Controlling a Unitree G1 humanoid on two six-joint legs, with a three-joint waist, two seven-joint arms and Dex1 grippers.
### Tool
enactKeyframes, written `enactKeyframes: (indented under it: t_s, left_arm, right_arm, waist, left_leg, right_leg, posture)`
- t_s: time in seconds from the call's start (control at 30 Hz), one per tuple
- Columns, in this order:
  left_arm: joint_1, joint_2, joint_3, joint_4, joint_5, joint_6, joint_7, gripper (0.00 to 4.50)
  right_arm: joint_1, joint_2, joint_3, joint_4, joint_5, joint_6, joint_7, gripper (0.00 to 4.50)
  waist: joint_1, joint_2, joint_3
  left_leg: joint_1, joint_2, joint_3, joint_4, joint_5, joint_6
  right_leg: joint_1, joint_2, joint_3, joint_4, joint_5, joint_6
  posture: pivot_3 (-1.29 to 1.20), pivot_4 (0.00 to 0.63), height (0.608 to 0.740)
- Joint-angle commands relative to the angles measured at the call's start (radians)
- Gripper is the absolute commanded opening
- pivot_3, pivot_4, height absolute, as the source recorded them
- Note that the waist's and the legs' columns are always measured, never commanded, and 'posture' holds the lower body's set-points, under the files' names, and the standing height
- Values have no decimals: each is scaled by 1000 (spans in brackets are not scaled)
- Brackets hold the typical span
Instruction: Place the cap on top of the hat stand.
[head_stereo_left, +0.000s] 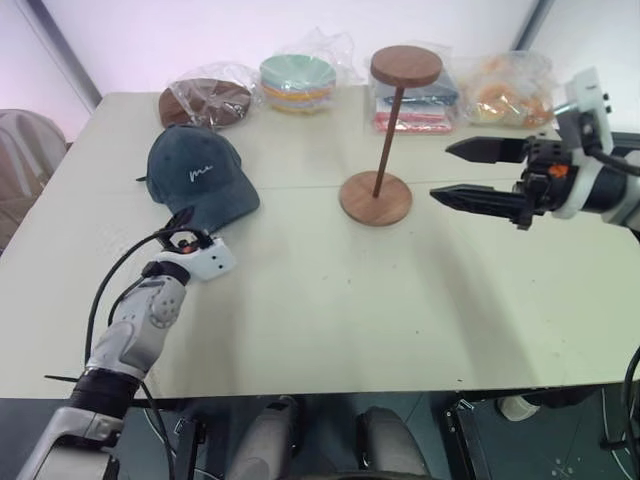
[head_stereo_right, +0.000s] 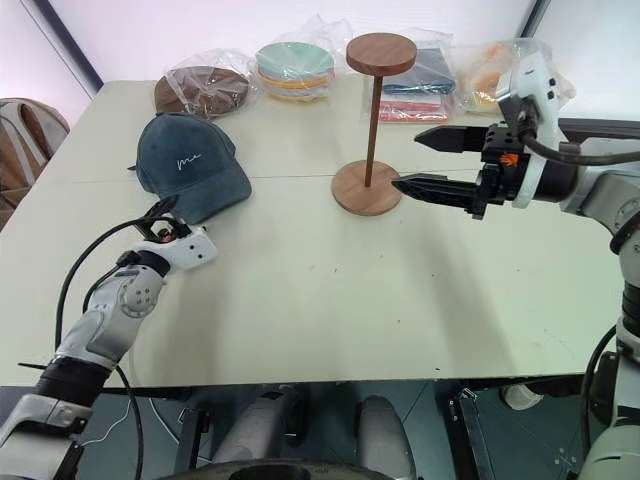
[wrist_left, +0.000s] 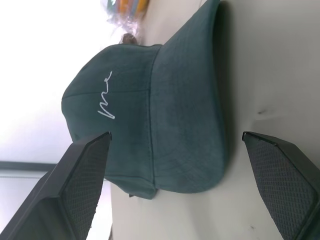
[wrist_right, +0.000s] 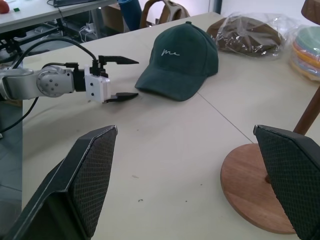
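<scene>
While the cap (head_stereo_left: 196, 178) lies on the table (head_stereo_left: 320, 320) just ahead of my left gripper (wrist_right: 121, 78), its jaws wide and empty, I see the right gripper (head_stereo_left: 462, 172), likewise spread and empty, beside the hat stand (head_stereo_left: 385, 135); bagged bowls (head_stereo_left: 297, 81) sit behind.
</scene>
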Motion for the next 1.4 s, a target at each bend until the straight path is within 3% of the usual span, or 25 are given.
enactKeyframes:
  t_s: [0.03,0.8,0.83,0.87,1.1,1.4]
  left_arm:
    - [-31,1,-10,62,17,1,16,4426]
    - [-92,-19,-28,267,-14,-48,82,4426]
    - [-95,-18,-28,273,-14,-51,84,3791]
    - [-97,-18,-28,279,-16,-54,87,3656]
    - [-107,-17,-30,333,-17,-81,117,317]
    - [-109,-11,-28,348,-4,-110,205,317]
  right_arm:
    - [-14,-19,-50,-35,21,-8,-7,4500]
    - [-4,-21,-59,-43,16,-11,-16,4500]
    - [-4,-21,-59,-42,16,-11,-15,4500]
    - [-4,-22,-59,-42,15,-12,-15,4500]
    - [-3,-23,-61,-44,14,-14,-18,4500]
    - [-10,-21,-57,-42,11,-15,-20,4500]
  waist:
    - [0,0,0]
    - [0,4,-3]
    - [0,4,-3]
    - [-2,4,-3]
    - [1,10,-8]
    - [-1,12,-10]
  left_leg:
    - [0,0,0,0,0,0]
    - [0,0,-1,7,0,0]
    - [0,0,-1,7,0,0]
    - [0,0,-1,7,0,0]
    - [1,0,-1,7,0,0]
    - [1,0,-2,8,0,0]
  right_leg:
    - [0,0,0,0,0,0]
    - [2,0,-1,5,0,0]
    - [2,0,-1,5,0,0]
    - [2,1,-1,5,0,0]
    - [2,1,0,5,0,0]
    - [3,1,-1,6,0,0]
  posture:
    - [0,150,740]
    - [0,150,740]
    - [0,150,740]
    - [0,150,740]
    - [0,150,740]
    - [0,150,740]
